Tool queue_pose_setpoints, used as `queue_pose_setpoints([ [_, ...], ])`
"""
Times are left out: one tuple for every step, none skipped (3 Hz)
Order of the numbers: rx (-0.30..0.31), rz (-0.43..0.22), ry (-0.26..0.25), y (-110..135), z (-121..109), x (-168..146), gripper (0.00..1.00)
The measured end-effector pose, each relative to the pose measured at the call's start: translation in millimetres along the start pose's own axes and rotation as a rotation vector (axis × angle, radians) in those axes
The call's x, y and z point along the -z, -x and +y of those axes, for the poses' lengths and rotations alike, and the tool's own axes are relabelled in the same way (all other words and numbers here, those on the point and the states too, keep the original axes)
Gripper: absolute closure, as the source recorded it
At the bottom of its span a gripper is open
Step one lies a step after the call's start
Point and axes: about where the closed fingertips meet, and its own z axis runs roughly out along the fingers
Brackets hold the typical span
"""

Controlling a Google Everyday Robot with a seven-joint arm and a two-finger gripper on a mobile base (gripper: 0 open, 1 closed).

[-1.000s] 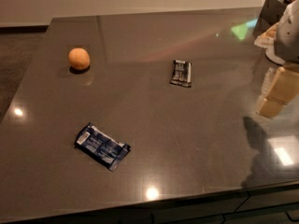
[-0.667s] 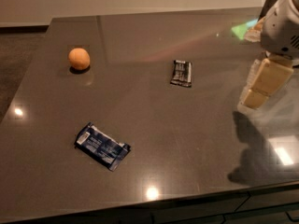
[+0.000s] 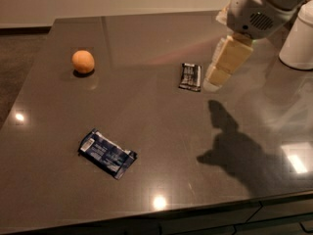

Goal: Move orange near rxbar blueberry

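Inspecting the table (image 3: 161, 146), we find the orange (image 3: 83, 61) far left and the rxbar blueberry (image 3: 107, 153) near left, well apart. The gripper (image 3: 216, 76) hangs just right of a black wrapper (image 3: 190, 77); it is fully open.

A dark, glossy table (image 3: 161, 116) is seen from above at an angle. The orange (image 3: 83, 61) is set on its far left part, well apart from everything else. The rxbar blueberry (image 3: 107, 153) is laid flat and askew toward the near left, its pale end turned to the upper left. A smaller black wrapper (image 3: 190, 77) is placed near the middle, toward the far side. The gripper (image 3: 218, 75) is held just right of that black wrapper, well above the tabletop, slanted down and leftward from a white arm housing (image 3: 254, 13) at the upper right. Its shadow (image 3: 234, 146) is cast on the table toward the near right edge.
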Motion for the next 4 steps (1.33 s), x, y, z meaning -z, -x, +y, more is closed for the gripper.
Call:
queue_pose_setpoints([
  [0.029,-0.060,0.001,53,-18,-34,0.00],
  [0.055,-0.089,0.005,86,-25,-58,0.00],
  [0.060,-0.129,0.037,122,-27,-92,0.00],
  [0.015,-0.176,0.068,162,-34,-138,0.00],
])
